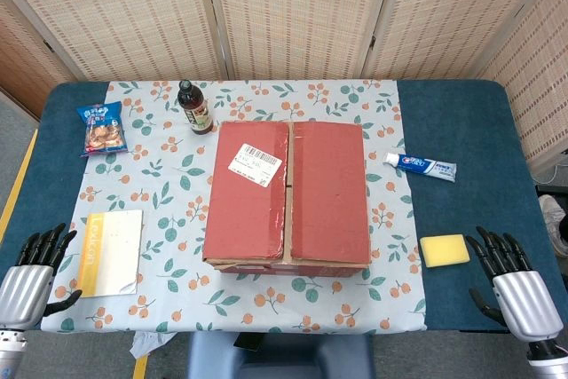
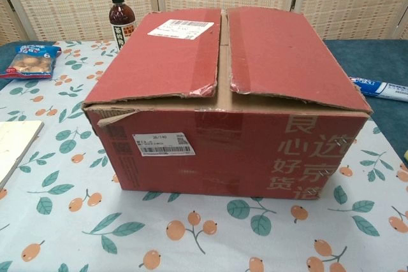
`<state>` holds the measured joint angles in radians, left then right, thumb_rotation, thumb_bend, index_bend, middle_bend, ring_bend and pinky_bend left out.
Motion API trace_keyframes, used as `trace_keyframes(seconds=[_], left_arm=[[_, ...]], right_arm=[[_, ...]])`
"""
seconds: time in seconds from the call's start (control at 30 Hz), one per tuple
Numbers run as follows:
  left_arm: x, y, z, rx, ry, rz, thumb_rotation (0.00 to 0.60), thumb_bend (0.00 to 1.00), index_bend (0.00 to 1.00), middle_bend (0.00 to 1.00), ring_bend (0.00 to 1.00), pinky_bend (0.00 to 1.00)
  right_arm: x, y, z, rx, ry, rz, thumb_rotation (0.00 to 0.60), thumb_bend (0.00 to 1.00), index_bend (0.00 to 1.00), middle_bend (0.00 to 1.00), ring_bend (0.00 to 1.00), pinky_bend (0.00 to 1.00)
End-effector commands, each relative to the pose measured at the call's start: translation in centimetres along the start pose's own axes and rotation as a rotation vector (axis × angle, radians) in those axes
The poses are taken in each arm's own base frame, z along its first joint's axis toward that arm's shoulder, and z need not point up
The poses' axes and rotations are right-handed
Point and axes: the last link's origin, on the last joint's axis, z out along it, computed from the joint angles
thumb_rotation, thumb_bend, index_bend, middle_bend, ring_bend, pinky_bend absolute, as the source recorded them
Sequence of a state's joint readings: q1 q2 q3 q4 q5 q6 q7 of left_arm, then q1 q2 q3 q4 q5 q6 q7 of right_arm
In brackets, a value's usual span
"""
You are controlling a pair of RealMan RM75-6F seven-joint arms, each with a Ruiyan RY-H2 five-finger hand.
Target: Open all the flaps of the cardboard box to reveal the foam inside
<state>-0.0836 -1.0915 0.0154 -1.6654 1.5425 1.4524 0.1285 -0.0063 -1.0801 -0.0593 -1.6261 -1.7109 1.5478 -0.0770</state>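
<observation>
Surface: floral tablecloth (image 1: 169,184) over blue table (image 1: 461,122); woven screens (image 1: 293,6) behind. Cardboard box (image 1: 288,193) sits centre, flaps closed, foam hidden. Your left hand (image 1: 35,268) and right hand (image 1: 515,281) rest spread, empty, partly cropped at the near corners.

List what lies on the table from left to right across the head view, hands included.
Left hand → snack bag → yellow booklet → sauce bottle → cardboard box → toothpaste tube → yellow sponge → right hand.

Left hand (image 1: 35,264) empty, fingers spread; right hand (image 1: 508,268) — likewise
</observation>
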Motion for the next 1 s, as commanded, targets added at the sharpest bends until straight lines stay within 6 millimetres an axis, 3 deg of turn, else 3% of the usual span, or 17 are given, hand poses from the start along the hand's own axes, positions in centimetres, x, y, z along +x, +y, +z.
trace_keyframes(seconds=[0.03,0.23,0.43,0.6,0.77,1.0], left_arm=[[0.0,0.0,0.0,0.0,0.0,0.0,0.6,0.24,0.0,0.0,0.0,0.0],[-0.1,0.0,0.2,0.003,-0.006,0.001,0.6,0.23,0.0,0.0,0.0,0.0],[0.1,-0.8,0.8,0.022,-0.004,-0.017,0.6,0.24,0.0,0.0,0.0,0.0],[0.5,-1.9,1.3,0.044,0.008,-0.063,0.6,0.26,0.0,0.0,0.0,0.0],[0.5,-2.3,1.8,0.029,0.017,-0.069,0.6,0.38,0.0,0.0,0.0,0.0],[0.5,-2.6,2.1,0.029,0.018,-0.071,0.6,0.39,0.0,0.0,0.0,0.0]], right_arm=[[0.0,0.0,0.0,0.0,-0.002,-0.001,0.6,0.38,0.0,0.0,0.0,0.0],[-0.1,-0.5,0.0,0.022,0.014,0.011,0.6,0.38,0.0,0.0,0.0,0.0],[0.1,-2.5,1.3,0.156,-0.002,0.069,0.6,0.38,0.0,0.0,0.0,0.0],[1.9,-6.3,3.7,0.296,0.041,0.064,0.6,0.38,0.0,0.0,0.0,0.0],[2.9,-10.5,5.6,0.416,0.035,0.069,0.6,0.38,0.0,0.0,0.0,0.0],[3.5,-14.3,7.7,0.505,0.06,0.09,0.6,0.38,0.0,0.0,0.0,0.0]])
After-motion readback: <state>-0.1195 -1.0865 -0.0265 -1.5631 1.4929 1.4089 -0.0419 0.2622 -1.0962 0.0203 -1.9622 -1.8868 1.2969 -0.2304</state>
